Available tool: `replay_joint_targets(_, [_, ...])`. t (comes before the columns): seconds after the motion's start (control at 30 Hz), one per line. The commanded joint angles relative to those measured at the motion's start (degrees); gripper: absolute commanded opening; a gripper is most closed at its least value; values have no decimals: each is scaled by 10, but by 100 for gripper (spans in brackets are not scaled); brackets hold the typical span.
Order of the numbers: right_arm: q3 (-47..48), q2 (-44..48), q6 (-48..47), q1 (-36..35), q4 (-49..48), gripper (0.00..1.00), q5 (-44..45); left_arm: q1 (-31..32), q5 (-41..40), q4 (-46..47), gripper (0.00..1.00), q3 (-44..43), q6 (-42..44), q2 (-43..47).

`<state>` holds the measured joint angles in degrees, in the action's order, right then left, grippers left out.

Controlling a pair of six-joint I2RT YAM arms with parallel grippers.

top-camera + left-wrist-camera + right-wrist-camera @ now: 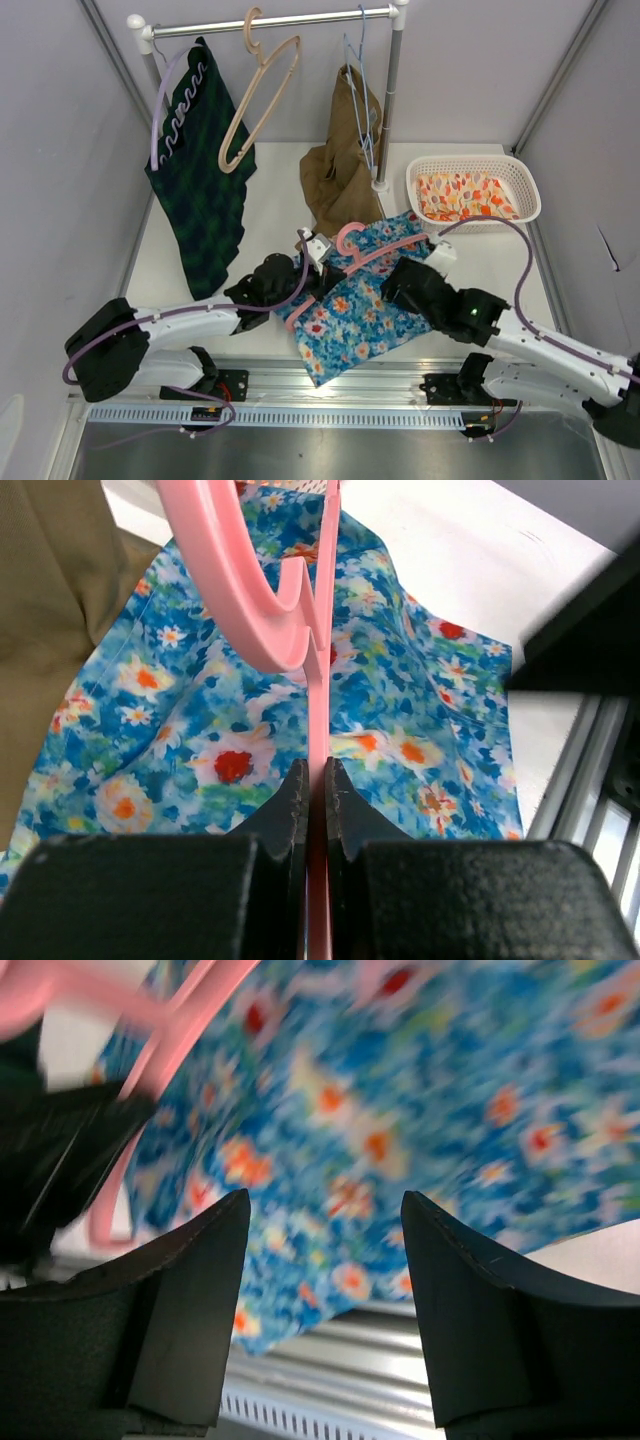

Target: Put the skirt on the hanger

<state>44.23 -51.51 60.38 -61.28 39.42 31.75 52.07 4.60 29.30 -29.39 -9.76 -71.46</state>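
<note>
The floral skirt (365,305) lies spread on the table (275,180), near its 6 o'clock edge, with the pink hanger (352,240) across its 11 o'clock side. The left wrist view shows the left gripper (316,780) clenched on the hanger's thin bar. The blurred right wrist view shows the right gripper (325,1215) spread wide and empty over the cloth, at the skirt's 3 o'clock edge.

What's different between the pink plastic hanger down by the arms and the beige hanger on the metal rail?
The pink plastic hanger lies low across the blue floral skirt, while the beige hanger hangs by its hook from the metal rail. The left gripper is shut on the pink one; nothing touches the beige one. Both are thin hooked frames.
</note>
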Motion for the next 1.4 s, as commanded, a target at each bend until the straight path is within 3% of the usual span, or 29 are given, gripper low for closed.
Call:
replay_joint_targets(0.0, [-26,33,-31,92,-25,64,-52,15,0,-6,0,-30,20,39])
replay_joint_targets(0.2, [-42,49,-82,217,-58,58,-129,22,2,-71,0,-57,11,80])
replay_joint_targets(0.77, [-92,56,-130,352,-84,53,-212,23,-3,-198,0,-124,2,177])
replay_joint_targets(1.37, [-17,47,-150,388,-83,53,-231,23,-83,-506,0,-233,-12,320])
